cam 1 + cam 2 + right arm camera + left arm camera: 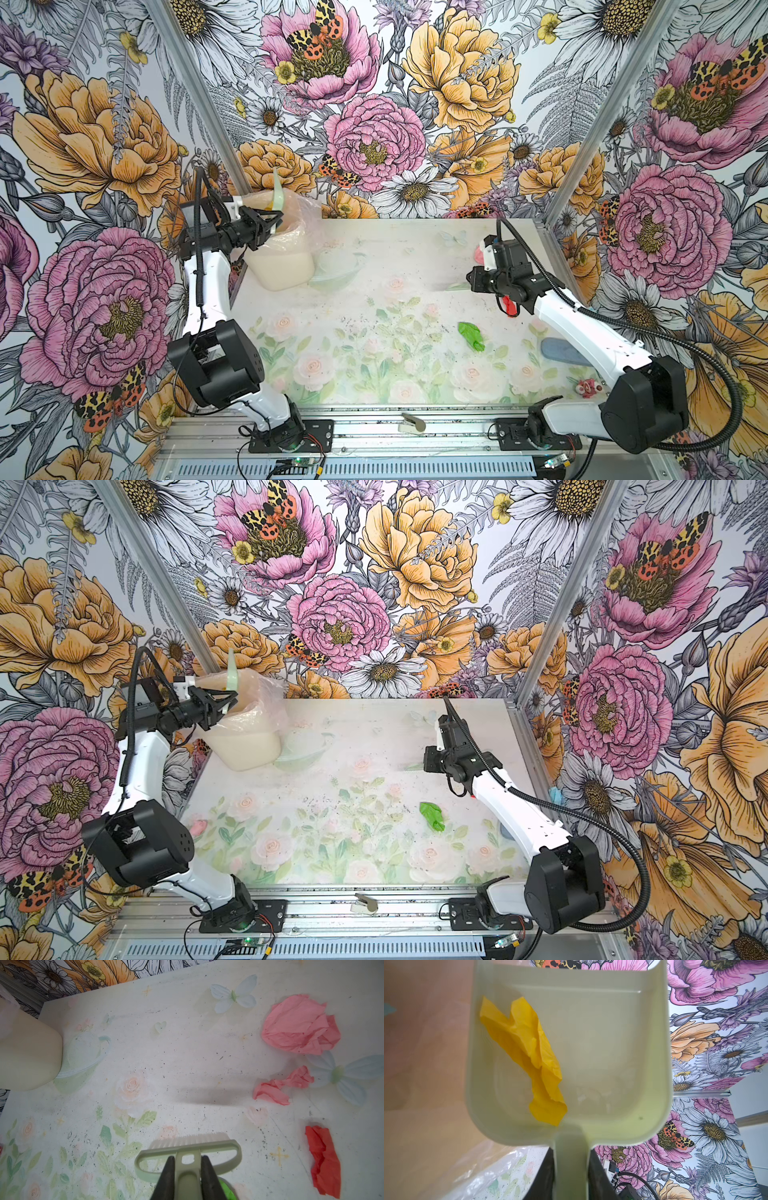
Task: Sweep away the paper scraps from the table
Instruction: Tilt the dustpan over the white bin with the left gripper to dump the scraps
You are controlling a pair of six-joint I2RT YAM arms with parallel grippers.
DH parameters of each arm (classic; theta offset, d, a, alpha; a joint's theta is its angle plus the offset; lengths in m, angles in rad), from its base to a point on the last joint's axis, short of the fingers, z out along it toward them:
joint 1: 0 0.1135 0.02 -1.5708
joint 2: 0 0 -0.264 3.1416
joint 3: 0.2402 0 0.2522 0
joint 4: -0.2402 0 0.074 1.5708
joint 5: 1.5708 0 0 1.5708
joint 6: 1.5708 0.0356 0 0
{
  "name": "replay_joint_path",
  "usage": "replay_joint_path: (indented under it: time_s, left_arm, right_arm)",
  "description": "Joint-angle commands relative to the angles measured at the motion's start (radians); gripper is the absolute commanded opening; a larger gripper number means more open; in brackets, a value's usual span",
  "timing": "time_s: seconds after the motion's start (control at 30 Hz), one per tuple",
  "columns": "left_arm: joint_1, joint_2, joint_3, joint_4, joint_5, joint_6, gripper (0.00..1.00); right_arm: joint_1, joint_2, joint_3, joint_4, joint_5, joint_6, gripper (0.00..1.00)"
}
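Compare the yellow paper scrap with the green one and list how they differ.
Colour: the yellow scrap is bright yellow, the green scrap leaf green.
Place: the yellow scrap lies inside the dustpan, which the left gripper holds off the table by its handle; the green scrap lies on the bare table.
Shape: the yellow scrap is a long crumpled strip, the green scrap a more compact fold.
Both are crumpled paper.

Red scrap (508, 305) and pink scrap (478, 254) partly hidden behind right arm (582, 328) in a top view; green scrap (227, 1191) cut by frame edge beside brush (187, 1146) handle; dustpan (591, 1043) handle cut by frame edge; bin liner (425, 1043) blurred.
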State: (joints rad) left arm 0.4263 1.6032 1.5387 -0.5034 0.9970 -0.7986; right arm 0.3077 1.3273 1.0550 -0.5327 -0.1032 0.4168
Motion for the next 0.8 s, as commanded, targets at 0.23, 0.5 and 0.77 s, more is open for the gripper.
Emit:
replay_joint_path:
  time_s: [0.23,0.5,0.77]
  left_arm:
    - [0.012,-0.055,-0.067,0.218,0.083,-0.144,0.00]
    - [0.011,-0.106,-0.047,0.055,-0.056,0.039,0.00]
    - [-0.006,-0.107,-0.062,0.073,-0.023,0.076,0.00]
  right_arm:
    - [-0.007,-0.037,-0.006,0.026,-0.007,-0.019,0.00]
    - [-0.008,-0.040,-0.009,0.026,-0.010,-0.020,0.00]
    - [-0.007,-0.035,-0.006,0.027,-0.014,-0.018,0.00]
